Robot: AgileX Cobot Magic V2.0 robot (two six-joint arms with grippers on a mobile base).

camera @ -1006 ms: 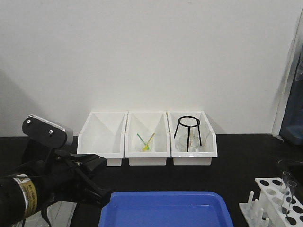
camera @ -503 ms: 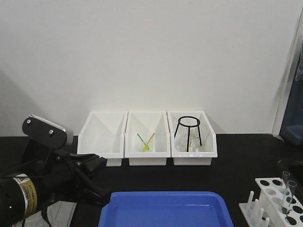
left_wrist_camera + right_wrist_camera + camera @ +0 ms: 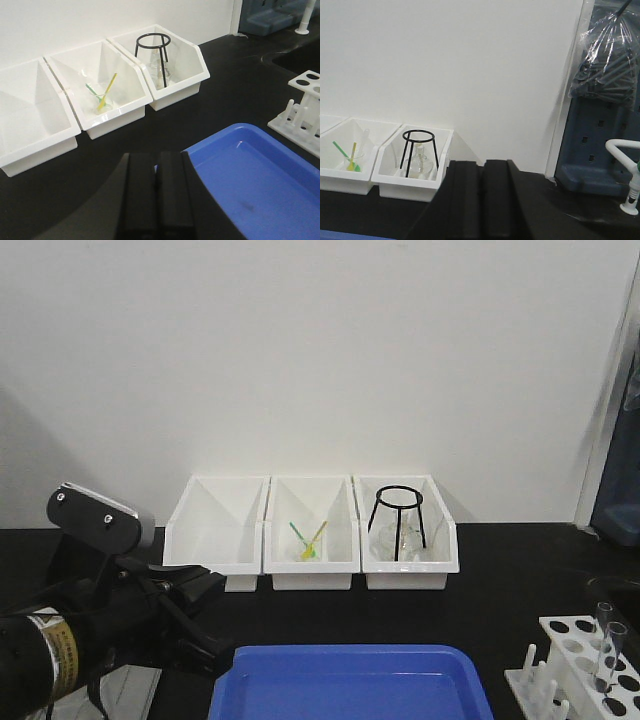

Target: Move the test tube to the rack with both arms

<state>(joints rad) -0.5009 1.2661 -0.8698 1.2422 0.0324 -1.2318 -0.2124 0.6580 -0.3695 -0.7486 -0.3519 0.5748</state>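
Matte white plastic rack (image 3: 590,665), clear glass test tube (image 3: 603,645)

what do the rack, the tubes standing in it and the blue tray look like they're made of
The rack looks like matte white moulded plastic: opaque, with moulded pegs and round holes. The test tubes standing in it look like clear glass, see-through with bright rims, though clear plastic is possible. The blue tray seems glossy plastic, with soft highlights on a smooth, evenly coloured surface.

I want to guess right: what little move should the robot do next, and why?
Probably just park: two test tubes already stand in the rack, the blue tray looks empty, and the left gripper and right gripper are shut on nothing.
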